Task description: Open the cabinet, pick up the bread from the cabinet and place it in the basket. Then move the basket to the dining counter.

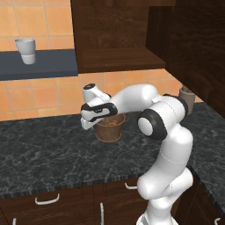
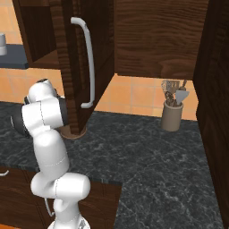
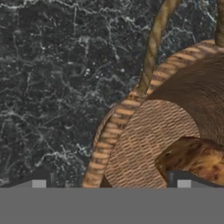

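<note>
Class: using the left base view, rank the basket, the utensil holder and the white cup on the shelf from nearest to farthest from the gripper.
1. Basket: on the black worktop, right beside the open gripper.
2. White cup: up on the grey shelf, to the upper left.
3. Utensil holder: at the far right, behind the arm; not much farther than the cup.

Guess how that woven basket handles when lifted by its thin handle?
Probably light: the basket is small and woven, holding just the bread. Hung from its handle, it would likely swing. The bread sits off-centre against the wall, so it may tilt slightly.
</note>
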